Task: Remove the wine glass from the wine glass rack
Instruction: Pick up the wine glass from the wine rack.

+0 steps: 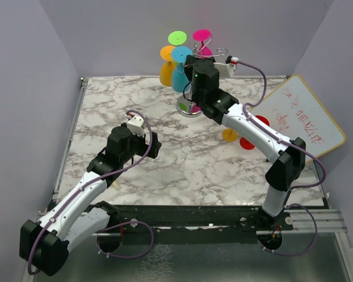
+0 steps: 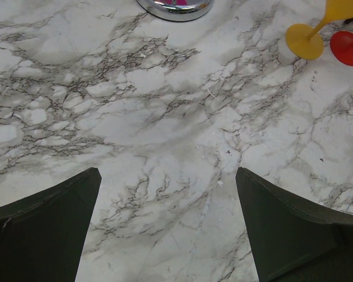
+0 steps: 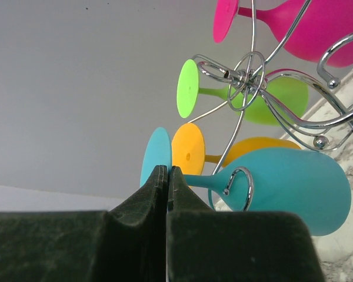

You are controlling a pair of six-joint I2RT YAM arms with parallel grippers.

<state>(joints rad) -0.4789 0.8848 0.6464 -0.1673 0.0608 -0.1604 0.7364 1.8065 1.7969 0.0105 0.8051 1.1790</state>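
The silver wire wine glass rack [image 1: 191, 109] stands at the back middle of the marble table, and its scroll arms show in the right wrist view [image 3: 247, 76]. Teal [image 3: 294, 188], orange [image 3: 188, 154], green [image 3: 276, 97] and pink [image 3: 317, 23] wine glasses hang on it. My right gripper [image 3: 167, 170] is shut, its tips pinching the teal wine glass where the stem meets the foot; a wire loop still circles the stem. In the top view the right gripper [image 1: 189, 61] is up at the rack's arms. My left gripper [image 2: 167, 171] is open and empty over bare marble, at the table's left middle [image 1: 155, 144].
A yellow glass [image 1: 229, 134] and a red glass [image 1: 247, 142] stand on the table right of the rack, under my right arm; their feet show in the left wrist view [image 2: 304, 41]. A whiteboard [image 1: 303, 114] leans at the right edge. Purple walls enclose the table.
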